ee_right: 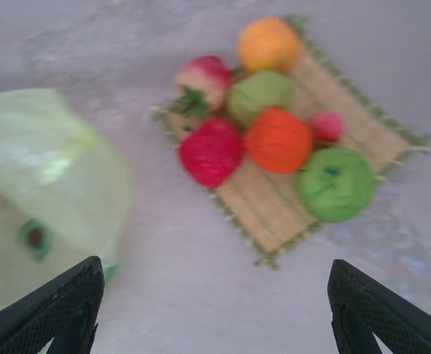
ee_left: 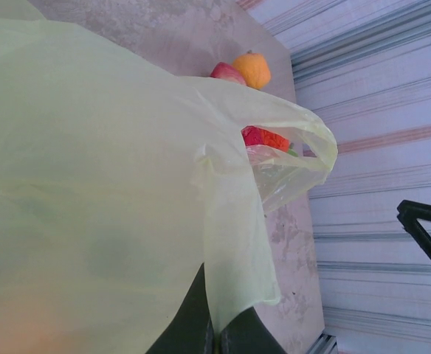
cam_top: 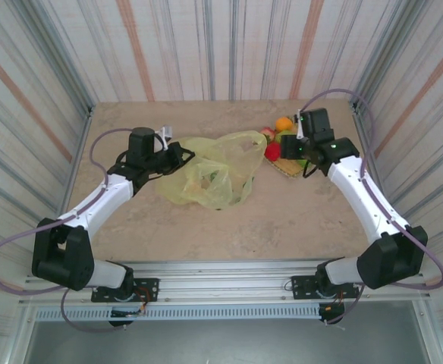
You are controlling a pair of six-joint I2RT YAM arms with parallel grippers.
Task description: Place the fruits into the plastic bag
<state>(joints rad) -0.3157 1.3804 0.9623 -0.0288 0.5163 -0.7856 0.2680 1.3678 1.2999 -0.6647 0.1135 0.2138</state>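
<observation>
Fruits [ee_right: 278,140] cluster on a woven mat [ee_right: 274,214]. Right gripper [ee_right: 215,269] hovers over them, jaws wide and empty. Left gripper [ee_left: 214,332] pinches the plastic bag [ee_left: 90,184].

plastic bag [ee_left: 90,184]: hangs right over the left claw [ee_left: 217,338] and runs off three edges, so no full outline
left claw tips: buried in the film, chopped by the bottom edge
fruits [ee_right: 263,96]: ahead of the right claw [ee_right: 215,267], all fuzzy; little pink one [ee_right: 326,125] sits just right of the orange-red one [ee_right: 278,140]
inside the bag: dim blobs, can't tell what
</observation>
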